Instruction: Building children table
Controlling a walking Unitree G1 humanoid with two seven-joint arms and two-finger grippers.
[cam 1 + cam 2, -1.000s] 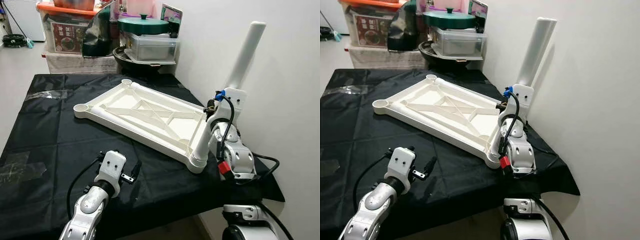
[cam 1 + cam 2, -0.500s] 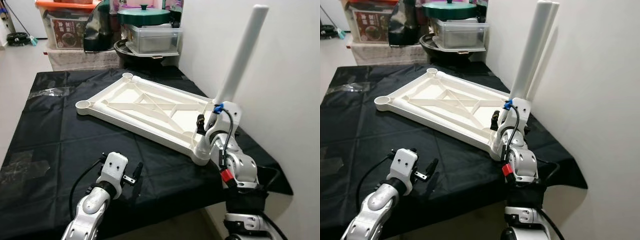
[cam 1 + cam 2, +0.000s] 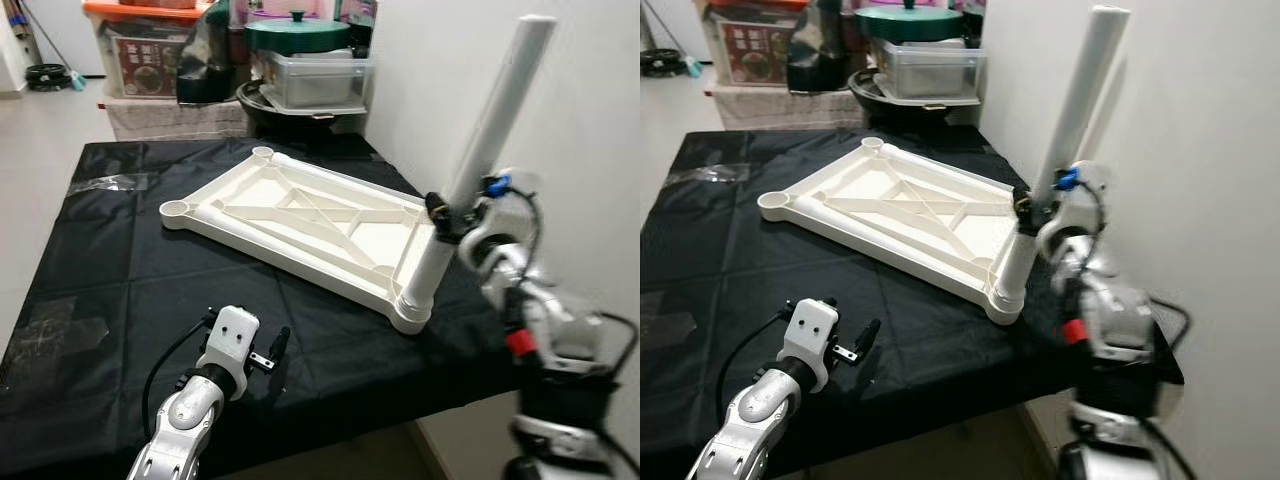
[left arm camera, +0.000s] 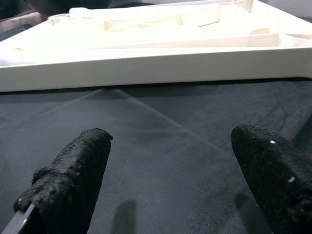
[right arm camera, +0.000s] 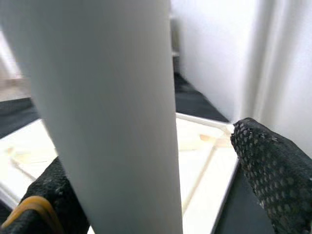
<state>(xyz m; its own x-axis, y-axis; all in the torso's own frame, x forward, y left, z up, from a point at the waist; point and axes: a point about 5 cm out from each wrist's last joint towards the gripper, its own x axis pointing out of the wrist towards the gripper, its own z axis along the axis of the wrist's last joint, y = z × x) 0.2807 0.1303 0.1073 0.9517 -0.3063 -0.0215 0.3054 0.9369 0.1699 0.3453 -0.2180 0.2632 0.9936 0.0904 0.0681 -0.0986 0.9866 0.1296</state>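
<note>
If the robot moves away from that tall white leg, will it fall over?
It might. The white leg leans instead of standing straight, so it may not sit fully in the corner socket of the tabletop. It looks stiff, smooth and round, so once down it would probably roll. The right gripper is open around it.

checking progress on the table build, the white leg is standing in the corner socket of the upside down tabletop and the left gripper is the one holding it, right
Not quite: the right gripper is at the white leg, as the left eye view shows. The left gripper hovers open over the black cloth, away from it. The rest holds: the leg stands in a corner socket of the upside-down tabletop.
</note>
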